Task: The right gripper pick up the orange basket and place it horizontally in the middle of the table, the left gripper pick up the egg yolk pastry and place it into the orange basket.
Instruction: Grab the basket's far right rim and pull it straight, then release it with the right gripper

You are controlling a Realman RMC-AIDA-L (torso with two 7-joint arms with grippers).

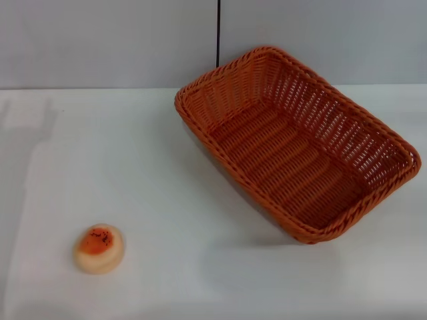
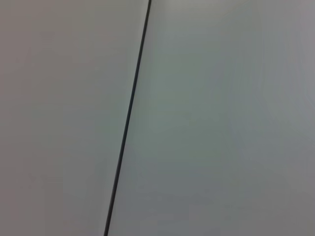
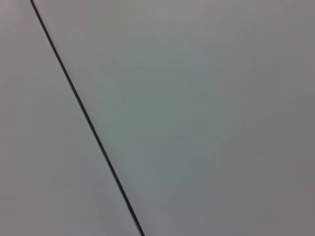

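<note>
The orange basket (image 1: 293,143) lies on the white table (image 1: 167,173) at the right, turned diagonally, with nothing inside it. The egg yolk pastry (image 1: 99,248) sits alone near the front left of the table, its orange speckled top facing up. Neither gripper shows in any view. Both wrist views show only a grey wall with a thin dark seam (image 2: 128,118) (image 3: 86,118).
A grey wall (image 1: 107,40) with a dark vertical seam (image 1: 218,33) stands behind the table's far edge. Bare white tabletop lies between the pastry and the basket.
</note>
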